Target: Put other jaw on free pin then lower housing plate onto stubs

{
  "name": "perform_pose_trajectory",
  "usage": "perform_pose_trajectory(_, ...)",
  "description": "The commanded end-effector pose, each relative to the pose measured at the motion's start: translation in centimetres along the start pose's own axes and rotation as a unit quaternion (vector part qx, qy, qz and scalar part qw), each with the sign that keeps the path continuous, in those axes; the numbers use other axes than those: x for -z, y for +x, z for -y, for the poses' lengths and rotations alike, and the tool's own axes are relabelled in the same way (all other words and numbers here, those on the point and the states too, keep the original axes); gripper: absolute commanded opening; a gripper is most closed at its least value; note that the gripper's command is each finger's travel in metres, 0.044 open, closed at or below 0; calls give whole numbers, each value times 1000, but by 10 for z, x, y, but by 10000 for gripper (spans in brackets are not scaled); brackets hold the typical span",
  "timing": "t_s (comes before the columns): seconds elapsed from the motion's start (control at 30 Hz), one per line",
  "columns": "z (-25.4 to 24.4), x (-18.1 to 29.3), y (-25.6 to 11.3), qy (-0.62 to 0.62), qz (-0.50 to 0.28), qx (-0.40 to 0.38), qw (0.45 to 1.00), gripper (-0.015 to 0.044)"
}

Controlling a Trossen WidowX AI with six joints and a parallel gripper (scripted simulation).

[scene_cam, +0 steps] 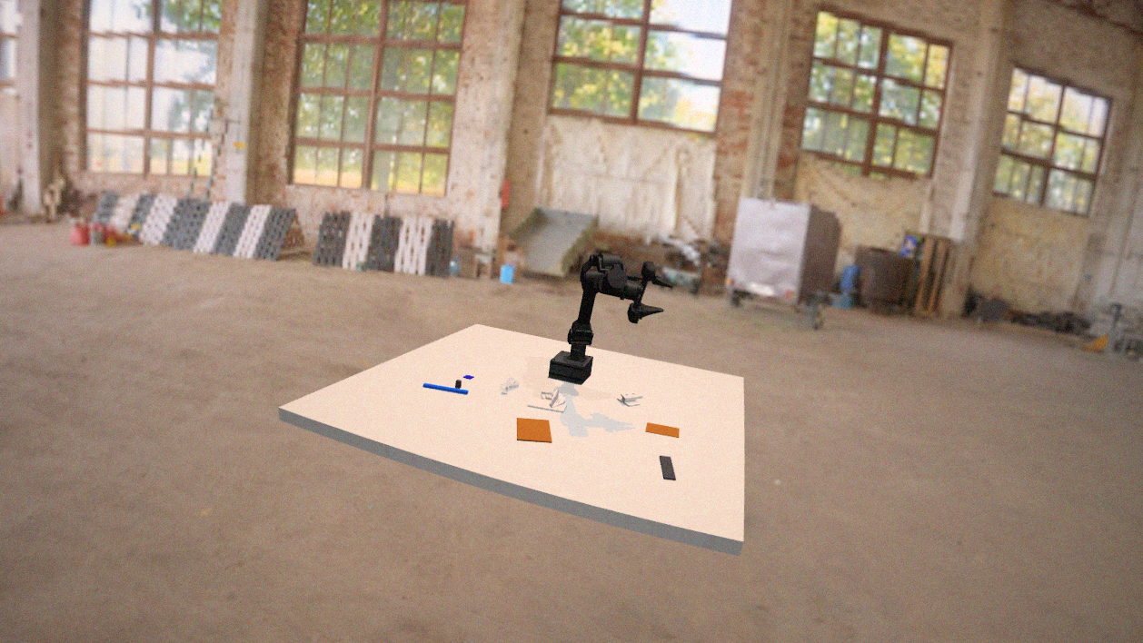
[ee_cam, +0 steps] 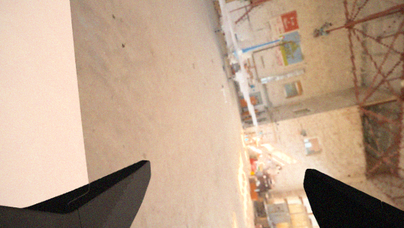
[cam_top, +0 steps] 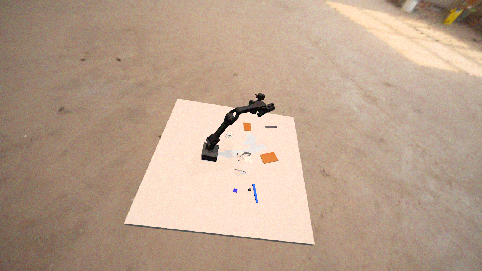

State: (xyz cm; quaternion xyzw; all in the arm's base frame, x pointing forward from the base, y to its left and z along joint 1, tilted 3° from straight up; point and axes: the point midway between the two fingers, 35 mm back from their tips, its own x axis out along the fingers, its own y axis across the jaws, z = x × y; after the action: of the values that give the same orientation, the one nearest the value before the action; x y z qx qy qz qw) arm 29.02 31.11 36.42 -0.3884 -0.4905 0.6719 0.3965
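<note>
My gripper [scene_cam: 666, 296] [ee_cam: 225, 172] is open and empty, raised high above the table and well away from the white parts. A central cluster of white parts [cam_top: 240, 155] [scene_cam: 550, 395] lies on the table, with a pale ribbed piece [cam_top: 248, 159] at its front right in the top view. One separate white part [cam_top: 228, 134] [scene_cam: 629, 399] lies nearer the back there, another thin white part [cam_top: 240, 171] [scene_cam: 509, 387] nearer the front. The parts are too small to tell jaws, pins and housing plate apart, or whether teeth mesh. The wrist view shows none of them.
The table [cam_top: 168, 202] [scene_cam: 680, 503] also bears a large orange sheet [cam_top: 268, 157] [scene_cam: 533, 430], a smaller orange sheet [cam_top: 246, 126] [scene_cam: 661, 430], a dark strip [cam_top: 270, 126] [scene_cam: 667, 468], a blue bar [cam_top: 255, 193] [scene_cam: 445, 388], a blue square [cam_top: 235, 190] and a small black piece [cam_top: 249, 189].
</note>
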Motion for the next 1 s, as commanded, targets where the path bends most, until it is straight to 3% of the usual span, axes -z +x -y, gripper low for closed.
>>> perform_pose_trajectory(0.0, 0, 0, 0, 0, 0, 0, 1000, 426)
perform_pose_trajectory(0.53, 0, 0, 0, 0, 0, 0, 1000, 6)
perform_pose_trajectory(0.97, 0, 0, 0, 0, 0, 0, 1000, 0)
